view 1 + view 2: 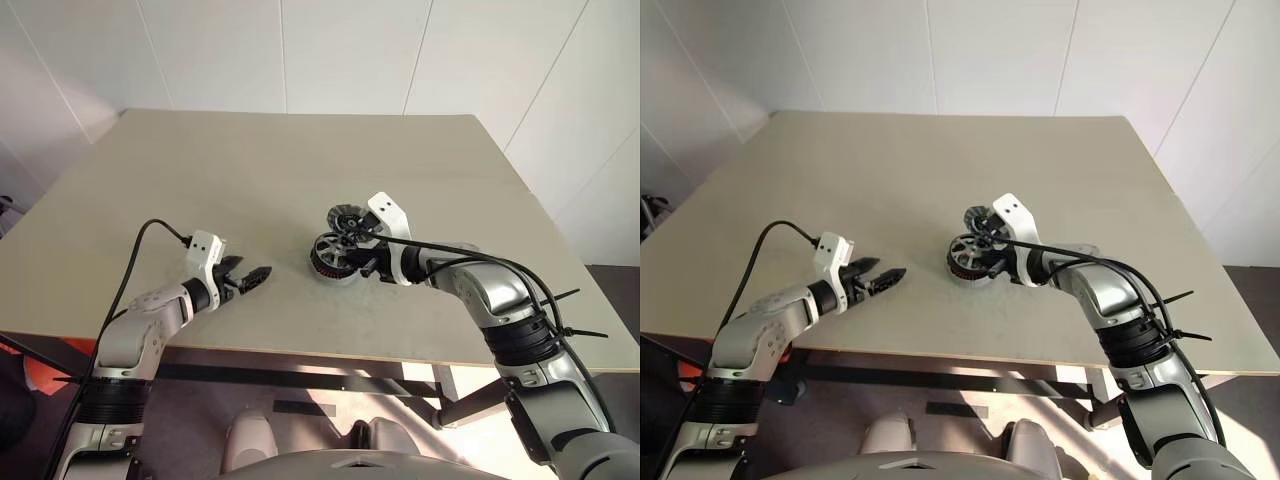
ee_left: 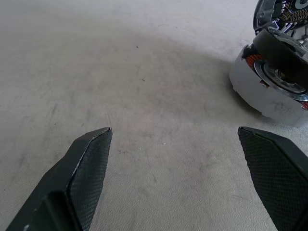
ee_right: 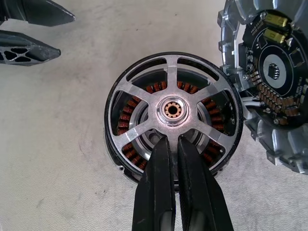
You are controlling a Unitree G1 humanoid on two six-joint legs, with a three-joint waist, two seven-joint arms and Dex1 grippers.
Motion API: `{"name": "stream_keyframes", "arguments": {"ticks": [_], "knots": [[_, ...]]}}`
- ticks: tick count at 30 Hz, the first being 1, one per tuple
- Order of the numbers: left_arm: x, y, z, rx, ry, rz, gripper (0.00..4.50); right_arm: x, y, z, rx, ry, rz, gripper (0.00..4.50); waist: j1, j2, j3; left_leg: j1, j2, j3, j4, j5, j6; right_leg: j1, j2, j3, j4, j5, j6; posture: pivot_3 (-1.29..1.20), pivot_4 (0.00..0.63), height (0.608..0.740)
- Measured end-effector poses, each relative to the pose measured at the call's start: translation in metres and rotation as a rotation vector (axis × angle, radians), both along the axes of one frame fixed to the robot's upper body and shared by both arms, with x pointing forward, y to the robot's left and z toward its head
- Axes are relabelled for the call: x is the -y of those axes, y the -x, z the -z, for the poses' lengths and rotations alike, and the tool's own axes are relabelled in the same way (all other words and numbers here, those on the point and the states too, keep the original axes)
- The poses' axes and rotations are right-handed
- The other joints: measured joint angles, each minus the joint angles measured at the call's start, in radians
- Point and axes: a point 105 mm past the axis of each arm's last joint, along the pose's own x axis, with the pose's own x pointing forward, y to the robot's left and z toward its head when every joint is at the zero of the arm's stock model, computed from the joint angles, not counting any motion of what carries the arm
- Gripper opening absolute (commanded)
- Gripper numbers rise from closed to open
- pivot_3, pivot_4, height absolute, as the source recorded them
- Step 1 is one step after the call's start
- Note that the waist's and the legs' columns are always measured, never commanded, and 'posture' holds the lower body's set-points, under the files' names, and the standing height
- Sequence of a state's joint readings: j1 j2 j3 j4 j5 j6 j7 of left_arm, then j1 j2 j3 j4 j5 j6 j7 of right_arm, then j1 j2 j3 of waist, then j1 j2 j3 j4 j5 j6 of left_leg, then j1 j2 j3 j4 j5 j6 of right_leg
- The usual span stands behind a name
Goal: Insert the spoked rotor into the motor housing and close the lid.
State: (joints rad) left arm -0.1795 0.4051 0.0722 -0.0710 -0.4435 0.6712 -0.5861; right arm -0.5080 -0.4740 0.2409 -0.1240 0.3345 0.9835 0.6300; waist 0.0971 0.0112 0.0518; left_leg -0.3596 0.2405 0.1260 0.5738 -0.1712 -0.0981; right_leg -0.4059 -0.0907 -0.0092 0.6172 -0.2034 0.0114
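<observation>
right end effector [image 3: 169,139], lower centre of the right wrist view: its two black fingers [image 3: 159,192] are pressed together with no gap between them, tips lying against the near side of the spoked rotor [image 3: 172,109] just below its hub; whether a spoke is caught between them cannot be told. the rotor, a silver wheel with copper windings showing between its spokes, fills the middle of that frame and sits in the round motor housing [image 1: 330,262], which rests on the worktop [image 1: 250,180] at centre of the left eye view. whether the rotor is fully seated cannot be told. the lid [image 3: 269,91], a finned disc carrying a dark circuit board, stands just to the right of the housing at the right edge of the right wrist view, tilted open. left end effector [image 1: 250,275], left of centre in the left eye view: fingers [image 2: 86,168] spread wide, nothing between them, hovering low over bare worktop, apart from the housing, which is on its right.

step in hand, as a judgement: settling the rotor into the housing; the lid is not yet closed. the next move probably calls for pressing the rotor level, then freeing the right end effector to swing the lid over it, the left steadying the housing.
</observation>
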Motion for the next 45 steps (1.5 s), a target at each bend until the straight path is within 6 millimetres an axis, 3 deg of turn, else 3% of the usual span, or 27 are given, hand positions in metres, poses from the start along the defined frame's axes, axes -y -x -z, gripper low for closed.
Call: {"name": "stream_keyframes", "arguments": {"ticks": [6,10,17,22,25,26,35,40,45], "knots": [[0.0,0.0,0.0,-0.001,0.0,0.0,4.43,-0.001,0.003,0.007,0.004,0.027,-0.01,0.02,0.001,0.0,0.0,0.0,0.0,0.0,0.0,0.0,0.0,0.0,0.0,0.0,0.0,0.0,0.0,0.0,0.0,0.74],[0.0,0.001,0.001,-0.003,0.0,-0.001,4.43,-0.001,0.004,0.006,-0.006,0.013,-0.017,1.08,0.0,0.0,0.0,0.0,0.0,0.0,0.0,0.0,0.0,0.0,0.0,0.0,0.0,0.0,0.0,0.0,0.0,0.74],[0.0,0.001,0.001,-0.004,-0.001,-0.001,4.43,-0.008,0.012,-0.02,-0.001,-0.12,-0.081,1.08,0.0,0.0,0.0,0.0,0.0,0.0,0.0,0.0,0.0,0.0,0.0,0.0,0.0,0.0,0.0,0.0,0.0,0.74],[0.0,0.001,0.001,-0.004,-0.001,-0.001,4.43,-0.007,0.013,-0.023,-0.039,-0.16,-0.066,1.08,0.0,0.0,0.0,0.0,0.0,0.0,0.0,0.0,0.0,0.0,0.0,0.0,0.0,0.0,0.0,0.0,0.0,0.74],[0.0,0.001,0.001,-0.004,-0.001,-0.001,4.43,-0.011,0.01,-0.017,-0.075,-0.173,-0.031,0.15,-0.001,0.0,0.0,0.001,0.0,0.0,0.0,0.0,0.0,0.0,0.0,0.0,0.001,0.0,0.0,0.0,0.0,0.74],[-0.001,0.001,0.001,-0.005,-0.002,-0.001,4.43,-0.011,0.009,-0.014,-0.087,-0.175,-0.017,0.06,-0.001,0.0,0.0,0.001,0.0,0.0,0.0,0.0,0.0,0.0,0.0,0.0,0.001,0.0,0.0,0.0,0.0,0.74],[-0.001,0.002,0.003,-0.009,-0.003,-0.003,4.43,-0.013,-0.008,-0.015,-0.065,-0.174,0.037,0.06,-0.001,0.0,0.0,0.0,0.0,0.0,0.0,0.0,0.0,0.0,0.0,0.0,0.001,0.0,0.0,0.0,0.0,0.74],[-0.002,0.002,0.004,-0.013,-0.005,-0.006,4.43,-0.012,-0.011,0.009,-0.105,-0.158,0.073,0.06,0.0,0.0,0.0,0.001,0.0,0.0,0.0,0.0,0.0,0.0,0.0,0.0,0.001,0.0,0.0,0.0,0.0,0.74],[-0.002,0.002,0.004,-0.013,-0.004,-0.006,4.43,-0.013,-0.011,0.017,-0.084,-0.157,0.075,0.06,-0.002,-0.004,-0.004,0.01,0.0,0.0,0.0,-0.002,0.004,0.009,0.0,0.0,0.0,-0.004,0.006,0.0,0.0,0.74]]}}
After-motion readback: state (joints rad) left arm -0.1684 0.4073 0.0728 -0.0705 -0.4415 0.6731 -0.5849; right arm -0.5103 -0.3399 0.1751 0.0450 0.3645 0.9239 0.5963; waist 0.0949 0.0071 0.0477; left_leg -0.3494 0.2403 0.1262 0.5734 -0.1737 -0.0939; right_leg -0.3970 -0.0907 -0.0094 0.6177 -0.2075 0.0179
